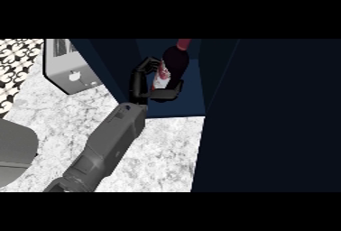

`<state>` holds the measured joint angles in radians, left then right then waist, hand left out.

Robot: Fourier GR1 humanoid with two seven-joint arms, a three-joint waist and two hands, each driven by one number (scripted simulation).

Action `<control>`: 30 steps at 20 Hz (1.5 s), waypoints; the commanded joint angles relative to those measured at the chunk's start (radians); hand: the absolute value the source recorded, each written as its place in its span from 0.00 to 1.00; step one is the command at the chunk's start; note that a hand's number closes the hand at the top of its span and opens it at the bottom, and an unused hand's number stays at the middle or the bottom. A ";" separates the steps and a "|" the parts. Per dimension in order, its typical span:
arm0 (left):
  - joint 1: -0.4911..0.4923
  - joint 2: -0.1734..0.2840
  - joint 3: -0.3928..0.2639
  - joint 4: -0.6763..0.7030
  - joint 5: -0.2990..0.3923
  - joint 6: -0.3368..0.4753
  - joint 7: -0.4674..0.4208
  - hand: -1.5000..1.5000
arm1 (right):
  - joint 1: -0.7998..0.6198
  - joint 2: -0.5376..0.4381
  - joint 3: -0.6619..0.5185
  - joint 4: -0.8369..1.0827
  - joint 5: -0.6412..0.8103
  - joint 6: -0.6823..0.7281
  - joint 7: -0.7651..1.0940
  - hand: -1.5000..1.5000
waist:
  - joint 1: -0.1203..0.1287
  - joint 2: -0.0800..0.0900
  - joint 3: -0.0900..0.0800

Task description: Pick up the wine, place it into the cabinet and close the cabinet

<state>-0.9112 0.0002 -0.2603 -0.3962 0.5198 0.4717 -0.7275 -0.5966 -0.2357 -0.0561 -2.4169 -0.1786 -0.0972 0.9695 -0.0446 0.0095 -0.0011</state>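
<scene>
while the right hand stays out of it, the left curled round the wine inside the cabinet, placing is underway; next, release, withdraw, then close the door.

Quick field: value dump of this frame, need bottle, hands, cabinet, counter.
wine bottle: dark bottle with red top and red-white label, inside the cabinet opening, held
left hand: fingers and thumb curled round the bottle, forearm reaching in from lower left
right hand: not in view
cabinet: dark blue interior, open; door swung out, filling the view's right side
counter: white marbled top
other: white appliance at upper left; grey rounded object at left edge
task stage: bottle in the cabinet, not yet released; door not closed
</scene>
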 commanded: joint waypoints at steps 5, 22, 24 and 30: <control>-0.092 0.000 0.067 0.141 0.049 -0.065 -0.012 1.00 | 0.032 0.017 0.025 -0.045 -0.033 0.010 -0.002 0.00 | -0.002 0.004 0.000; -0.230 0.030 0.076 0.336 -0.012 0.093 0.011 1.00 | -0.005 0.042 0.054 -0.034 -0.021 0.010 -0.019 0.00 | -0.032 0.018 -0.001; -0.265 0.046 0.070 0.347 -0.021 0.088 0.047 1.00 | 0.018 0.037 0.013 -0.021 -0.060 0.029 -0.039 0.00 | -0.043 0.022 0.001; -0.227 0.037 0.076 0.375 -0.024 0.125 0.036 1.00 | -0.030 0.028 -0.015 0.013 -0.079 0.028 -0.038 0.00 | -0.052 0.030 0.000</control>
<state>-1.1381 0.0262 -0.1886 -0.0402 0.4974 0.5884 -0.7050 -0.6170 -0.2014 -0.0320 -2.4001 -0.1961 -0.0772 0.9329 -0.0903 0.0312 -0.0003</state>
